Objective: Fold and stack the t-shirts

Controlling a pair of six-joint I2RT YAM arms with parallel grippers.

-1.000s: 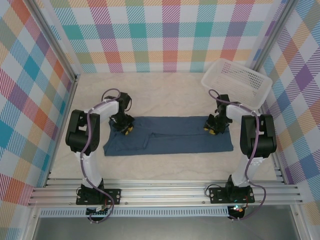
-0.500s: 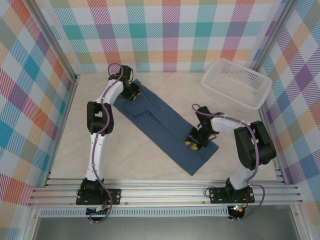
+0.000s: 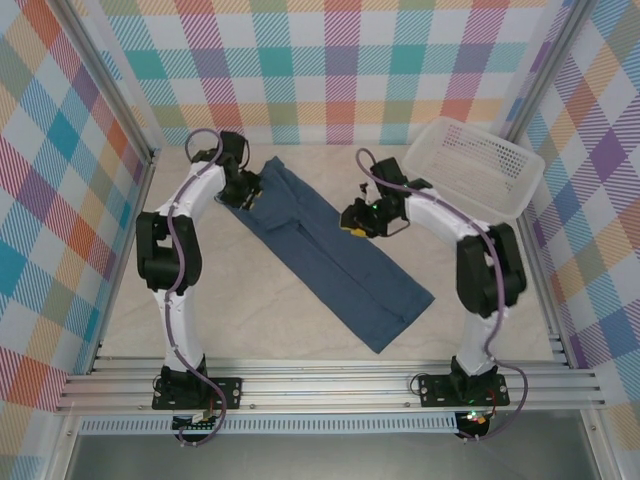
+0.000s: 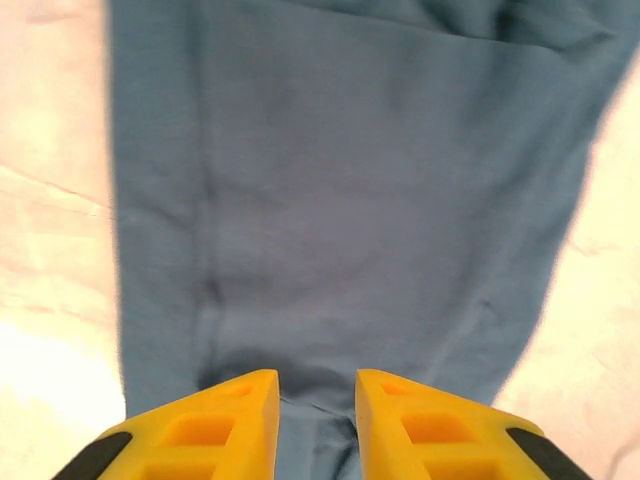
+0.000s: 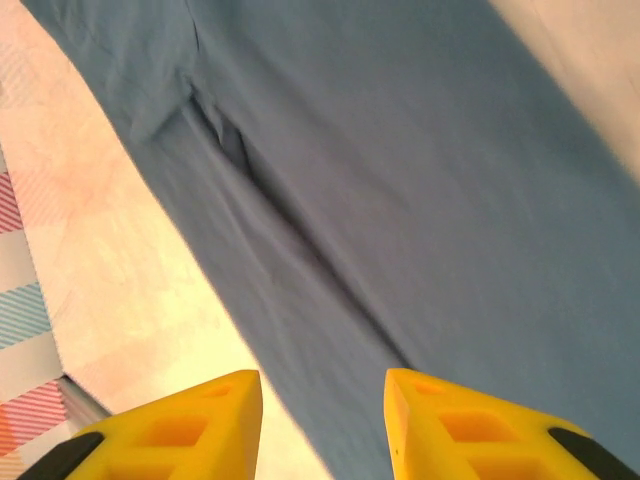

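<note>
Denim-blue t-shirt [image 3: 330, 250], folded into a long narrow strip, lying flat on a pale table [image 3: 250, 310], slanting across the space to the left of a white mesh basket [image 3: 480, 165]. Left gripper [image 3: 245, 190] at the strip's end farthest from the basket, yellow fingers [image 4: 235, 415] only narrowly parted with cloth showing in the gap; not gripping. Right gripper [image 3: 352, 218] just left of the basket, over the strip's basket-side edge, jaws apart and holding nothing
</note>
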